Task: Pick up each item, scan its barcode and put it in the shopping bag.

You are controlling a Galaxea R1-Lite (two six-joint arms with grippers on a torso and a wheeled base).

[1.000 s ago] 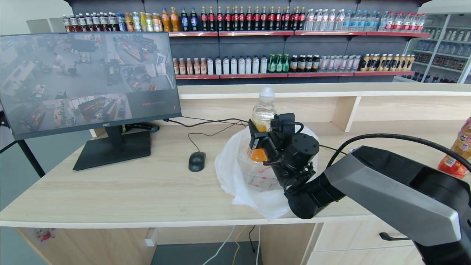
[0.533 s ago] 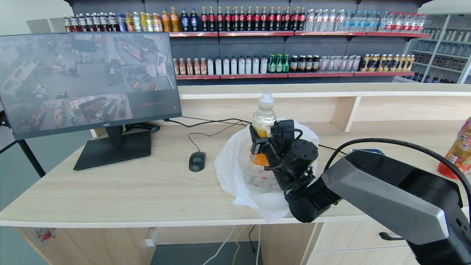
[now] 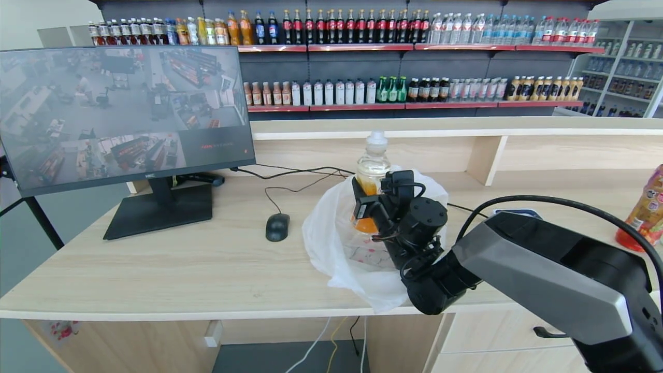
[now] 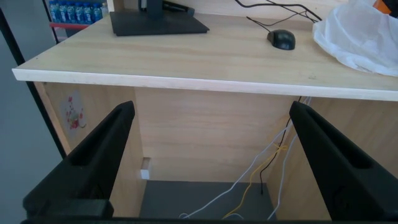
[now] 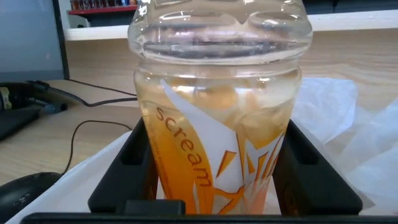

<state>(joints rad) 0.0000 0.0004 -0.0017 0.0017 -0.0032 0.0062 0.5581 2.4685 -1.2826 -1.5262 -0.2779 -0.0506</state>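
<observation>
Over the last second the right gripper has lowered the clear plastic bottle of orange drink partway into the white plastic shopping bag on the counter. Its jaws clamp the bottle, so release probably comes next.

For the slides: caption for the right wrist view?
Right gripper holds an orange drink bottle at the white shopping bag.
</observation>
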